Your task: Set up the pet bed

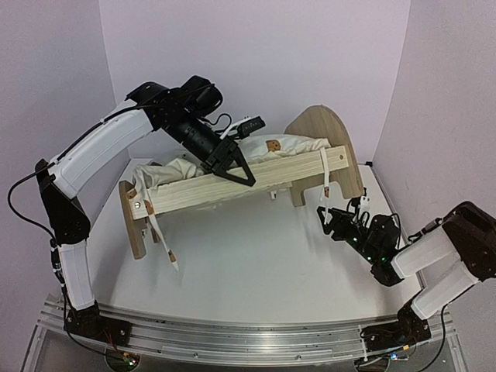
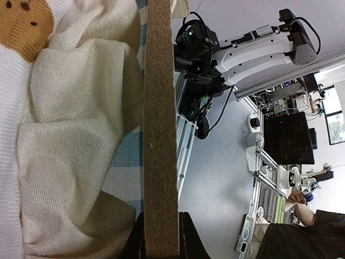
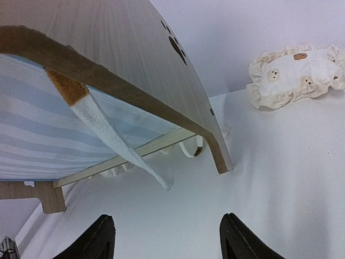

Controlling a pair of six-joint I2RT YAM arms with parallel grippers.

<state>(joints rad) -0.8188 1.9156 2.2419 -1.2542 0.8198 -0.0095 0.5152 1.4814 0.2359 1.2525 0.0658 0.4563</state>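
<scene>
The pet bed (image 1: 232, 186) hangs tilted above mid-table, light wood, with its rounded headboard (image 1: 325, 147) on the right. The cream bear-print cushion (image 1: 273, 145) lies bunched inside it. My left gripper (image 1: 239, 172) is shut on the bed's near side rail; in the left wrist view the rail (image 2: 160, 135) runs between the fingers (image 2: 188, 240), beside the cushion (image 2: 70, 135) and the striped base (image 2: 126, 156). My right gripper (image 1: 329, 221) is open and empty, low by the headboard leg. The right wrist view shows the striped underside (image 3: 54, 135), the paw cutouts (image 3: 175, 46) and the small pillow (image 3: 294, 73) on the table beyond.
White straps with brown tabs hang off the rail (image 1: 325, 182) and near the footboard (image 1: 163, 240); one dangles in front of my right gripper (image 3: 108, 140). Lilac walls close in the white table (image 1: 256, 271) on three sides.
</scene>
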